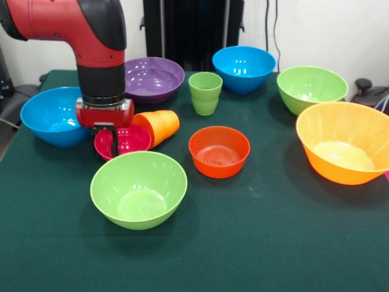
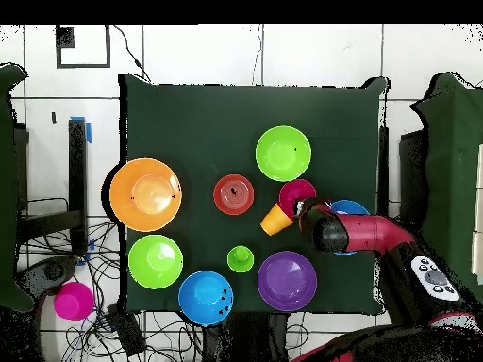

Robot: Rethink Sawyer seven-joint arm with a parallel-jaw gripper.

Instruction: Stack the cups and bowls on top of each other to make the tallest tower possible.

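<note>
Green cloth covers the counter (image 1: 255, 243). Red arm (image 1: 91, 42) down over the magenta bowl (image 1: 127, 141), jaws (image 1: 108, 131) at that bowl's rim, open. Orange cup (image 1: 159, 126) on its side, mouth turned toward the magenta bowl, touching its rim. Just in front of both, a light green bowl (image 1: 138, 188), upright. Behind the arm's left in the front view, a blue bowl (image 1: 51, 115), partly hidden by the wrist. Orange-red bowl (image 1: 219, 151) near the middle, apart from the rest. Green cup (image 1: 205, 92) upright behind it, between the purple bowl (image 1: 155, 78) and a second blue bowl (image 1: 244, 67). Second green bowl (image 1: 311, 88) further right, just behind the large orange bowl (image 1: 344, 141). Nothing stacked yet. In the overhead view, a magenta object (image 2: 73, 301) off the counter, among cables.
</note>
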